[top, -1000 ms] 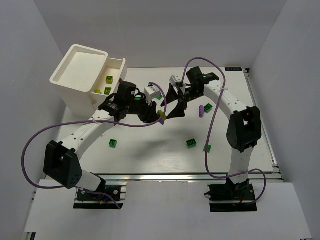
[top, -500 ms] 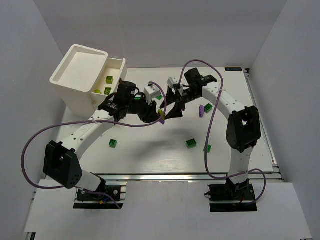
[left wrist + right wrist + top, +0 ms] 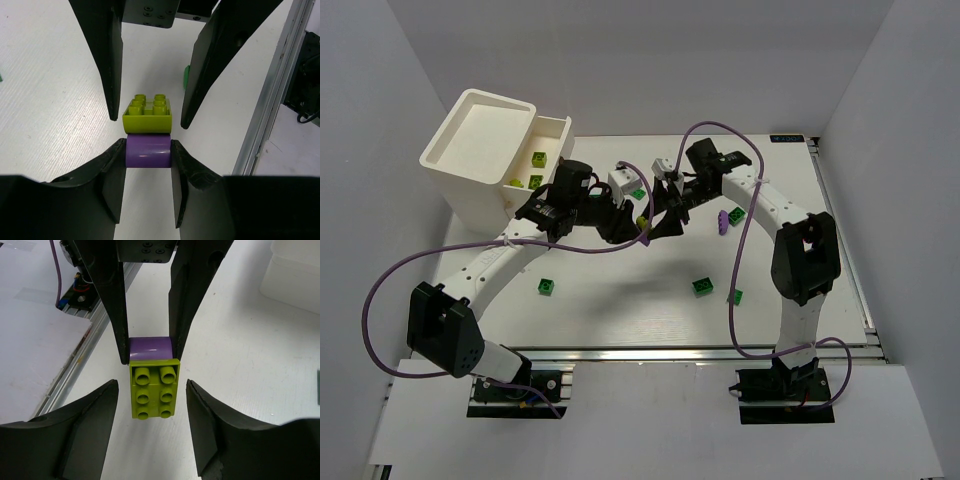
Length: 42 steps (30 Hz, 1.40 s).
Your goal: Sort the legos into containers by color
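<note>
Left end effector (image 3: 148, 148) w/ purple lego (image 3: 148, 155); tray (image 3: 557, 128): yellow-green legos (image 3: 538, 159)

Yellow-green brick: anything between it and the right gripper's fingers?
Nothing visible. The right gripper flanks the yellow-green brick with a bare gap on each side. The purple piece joined to the brick's far end is clamped in the left gripper.
</note>
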Available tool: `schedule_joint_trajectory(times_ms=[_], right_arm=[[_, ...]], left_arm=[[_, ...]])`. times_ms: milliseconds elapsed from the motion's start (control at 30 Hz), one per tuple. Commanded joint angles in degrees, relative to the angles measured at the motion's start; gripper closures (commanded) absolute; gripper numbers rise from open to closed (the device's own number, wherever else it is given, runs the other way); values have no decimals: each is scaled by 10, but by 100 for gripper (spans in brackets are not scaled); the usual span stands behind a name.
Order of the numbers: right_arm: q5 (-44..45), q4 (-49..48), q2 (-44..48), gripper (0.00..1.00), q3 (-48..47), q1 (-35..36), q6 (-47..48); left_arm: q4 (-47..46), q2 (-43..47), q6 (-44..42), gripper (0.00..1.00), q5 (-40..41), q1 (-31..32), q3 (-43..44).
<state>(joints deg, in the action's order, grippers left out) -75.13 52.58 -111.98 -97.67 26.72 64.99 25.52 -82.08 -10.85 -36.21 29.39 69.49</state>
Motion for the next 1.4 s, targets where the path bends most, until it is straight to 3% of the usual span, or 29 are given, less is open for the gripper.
schedule_joint_trajectory(times_ms=[0,167,333,433,567,600,667,767,833,1100,1167,1233,1367], right_arm=[[-9,17,-6,37,-20,-3,16],[-7,31,-10,39,-24,-3,29],[-9,33,-14,48,-29,-3,29],[-12,36,-17,59,-32,0,29],[-8,32,-20,87,-41,0,10],[-5,-2,-20,100,-41,-3,-12],[2,-70,-19,100,-38,-11,-133],[3,-195,-17,100,-31,-32,-241],[6,-251,-18,100,-32,-45,-274],[27,-258,-34,100,-58,-44,-285],[79,-316,-25,100,-37,-38,-353],[170,-472,-8,100,4,-17,-460],[283,-574,-47,100,-71,16,-550]], left_arm=[[10,12,-14,100,-10,2,14],[13,19,-16,100,-6,2,7],[9,15,-15,100,-7,2,7],[5,15,-15,100,-8,2,8],[11,11,-15,100,-10,2,9],[14,12,-15,100,-7,2,9],[26,19,-16,100,-3,2,0],[44,42,-18,100,2,-4,-27],[62,55,-23,100,4,-4,-38],[74,97,-11,100,26,-9,-72],[64,104,6,100,42,-9,-71],[55,125,39,100,64,-9,-64],[88,163,93,100,116,-9,-21]])
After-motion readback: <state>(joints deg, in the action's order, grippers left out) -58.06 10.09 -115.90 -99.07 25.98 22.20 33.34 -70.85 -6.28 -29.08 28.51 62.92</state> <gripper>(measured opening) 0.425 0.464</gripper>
